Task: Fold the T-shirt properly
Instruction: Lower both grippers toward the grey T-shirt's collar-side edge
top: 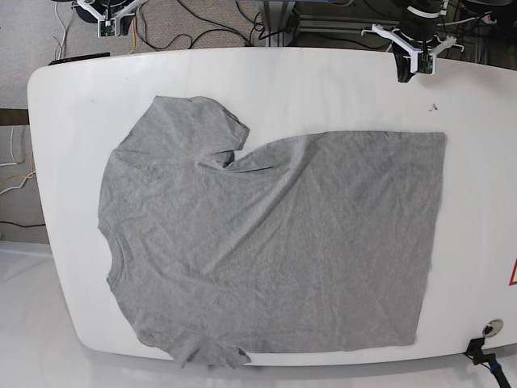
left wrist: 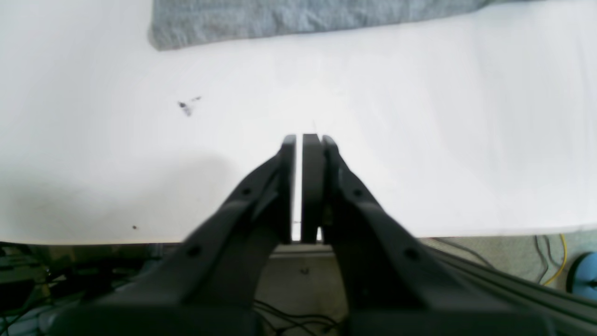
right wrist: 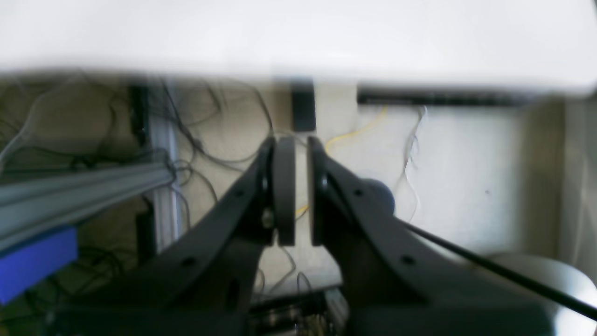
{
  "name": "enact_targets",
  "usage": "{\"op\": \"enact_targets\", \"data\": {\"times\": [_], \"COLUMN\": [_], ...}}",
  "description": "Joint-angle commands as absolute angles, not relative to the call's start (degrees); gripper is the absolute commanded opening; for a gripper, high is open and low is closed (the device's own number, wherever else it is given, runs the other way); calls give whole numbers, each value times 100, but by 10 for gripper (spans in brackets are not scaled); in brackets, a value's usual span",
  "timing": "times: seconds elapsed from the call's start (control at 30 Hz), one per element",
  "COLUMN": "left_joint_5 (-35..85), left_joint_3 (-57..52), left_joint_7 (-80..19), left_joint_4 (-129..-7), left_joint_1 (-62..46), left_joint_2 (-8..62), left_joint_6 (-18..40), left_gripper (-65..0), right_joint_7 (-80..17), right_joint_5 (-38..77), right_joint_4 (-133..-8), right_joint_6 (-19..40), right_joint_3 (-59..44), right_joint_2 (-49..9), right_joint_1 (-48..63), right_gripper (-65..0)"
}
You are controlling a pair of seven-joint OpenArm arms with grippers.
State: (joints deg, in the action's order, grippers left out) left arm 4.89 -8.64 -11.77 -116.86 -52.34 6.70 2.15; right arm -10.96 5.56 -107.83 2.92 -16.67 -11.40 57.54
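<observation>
A grey T-shirt (top: 275, 242) lies spread flat on the white table (top: 323, 81), collar to the left and hem to the right. One sleeve (top: 218, 121) points to the far edge and the other (top: 206, 352) is crumpled at the near edge. My left gripper (top: 414, 61) hovers at the far right edge of the table, apart from the shirt. In the left wrist view this gripper (left wrist: 305, 137) is shut and holds nothing, with a shirt corner (left wrist: 289, 18) ahead. My right gripper (right wrist: 301, 140) is shut and empty, hanging beyond the table's far left edge (top: 109, 20).
Small dark marks (left wrist: 185, 107) dot the table near the left gripper. Cables (right wrist: 200, 140), a metal rail (right wrist: 84, 191) and a blue box (right wrist: 32, 261) lie on the floor under the right gripper. A red sticker (top: 511, 275) sits at the right edge.
</observation>
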Motion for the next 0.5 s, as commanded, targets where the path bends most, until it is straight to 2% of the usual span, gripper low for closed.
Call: {"op": "enact_targets", "data": {"times": [0.0, 0.17, 0.43, 0.47], "left_joint_5": [457, 428, 424, 429], "left_joint_3": [-975, -1137, -1177, -1113], "left_joint_7": [-1236, -1725, -1578, -1553], "left_joint_4": [-12014, -12149, -12249, -12233], "left_joint_1": [-5188, -5046, -4936, -4969], "left_joint_2": [713, 730, 792, 777], "left_joint_6": [186, 217, 232, 180], "left_gripper": [-650, -650, -650, -650], "right_joint_7": [-1152, -1600, -2203, -2052], "right_joint_5": [478, 488, 1533, 1324], "right_joint_4": [-11173, -11338, -11828, -11790], "right_joint_6": [82, 21, 143, 78], "right_joint_3": [-1712, -1666, -1896, -1849], "right_joint_2": [-1171, -1171, -1176, -1132], "right_joint_1": [5803, 5660, 5489, 5446], "right_gripper": [-626, -633, -636, -641]}}
